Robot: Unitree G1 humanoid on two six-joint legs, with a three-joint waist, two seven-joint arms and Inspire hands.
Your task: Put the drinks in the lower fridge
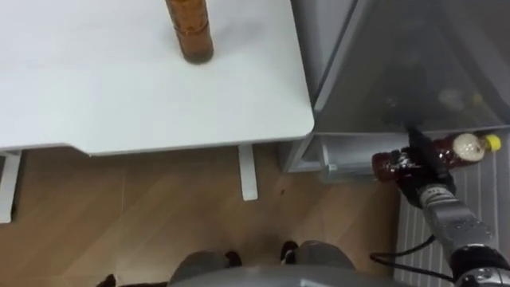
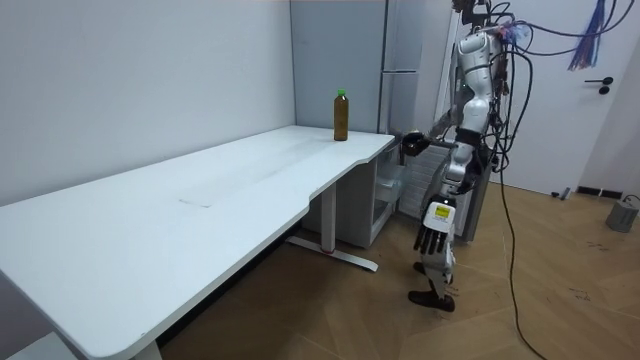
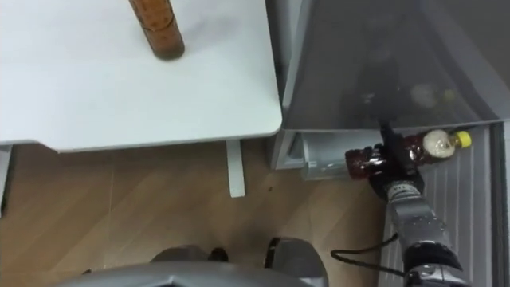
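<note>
Right robot hand (image 1: 421, 174) round red bottle (image 1: 464, 149) by fridge (image 1: 398, 64), white table (image 1: 119, 96) alongside

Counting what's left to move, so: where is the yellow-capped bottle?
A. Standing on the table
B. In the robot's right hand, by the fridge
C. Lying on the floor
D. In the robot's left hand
B: the right hand is curled round the yellow-capped bottle, held sideways at the fridge; the other bottle stands on the table.
</note>
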